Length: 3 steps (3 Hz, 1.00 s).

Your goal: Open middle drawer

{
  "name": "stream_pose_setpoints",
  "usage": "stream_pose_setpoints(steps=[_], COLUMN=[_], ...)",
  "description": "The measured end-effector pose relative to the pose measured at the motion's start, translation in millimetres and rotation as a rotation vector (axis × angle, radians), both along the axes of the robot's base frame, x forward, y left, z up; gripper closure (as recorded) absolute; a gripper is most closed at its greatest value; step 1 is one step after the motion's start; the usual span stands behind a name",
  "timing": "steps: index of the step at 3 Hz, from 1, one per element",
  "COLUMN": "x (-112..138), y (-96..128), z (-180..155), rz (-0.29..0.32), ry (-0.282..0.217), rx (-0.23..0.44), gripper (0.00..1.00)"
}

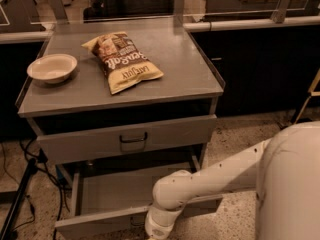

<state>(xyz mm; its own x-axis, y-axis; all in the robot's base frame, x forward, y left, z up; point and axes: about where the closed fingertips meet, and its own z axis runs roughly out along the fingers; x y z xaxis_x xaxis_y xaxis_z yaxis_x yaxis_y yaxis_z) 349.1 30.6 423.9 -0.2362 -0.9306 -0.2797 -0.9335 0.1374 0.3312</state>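
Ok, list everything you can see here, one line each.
cabinet: one, grey, centre of view
bowl: one, pale, left side of the cabinet top
chip bag: one, yellow and brown, lying flat on the cabinet top, right of the bowl
top drawer: one, grey with a dark handle, just under the cabinet top
middle drawer: one, grey, pulled out below the top drawer
arm: one, white, reaching from the lower right across the middle drawer
gripper: one, white, at the bottom edge by the middle drawer's front, cut off by the frame
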Motion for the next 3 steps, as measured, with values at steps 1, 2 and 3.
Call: stream_pose_setpoints(steps=[1, 2, 3], x=[-0.2, -23.4, -23.5], y=[2.9, -5.0, -2.7], z=[2.9, 6.8, 10.9], rz=[0.0, -0.019, -0.019], ry=[0.0, 0.026, 0.026], rx=[0.0, 0.003, 0.003], gripper=[0.0, 0.0, 0.0])
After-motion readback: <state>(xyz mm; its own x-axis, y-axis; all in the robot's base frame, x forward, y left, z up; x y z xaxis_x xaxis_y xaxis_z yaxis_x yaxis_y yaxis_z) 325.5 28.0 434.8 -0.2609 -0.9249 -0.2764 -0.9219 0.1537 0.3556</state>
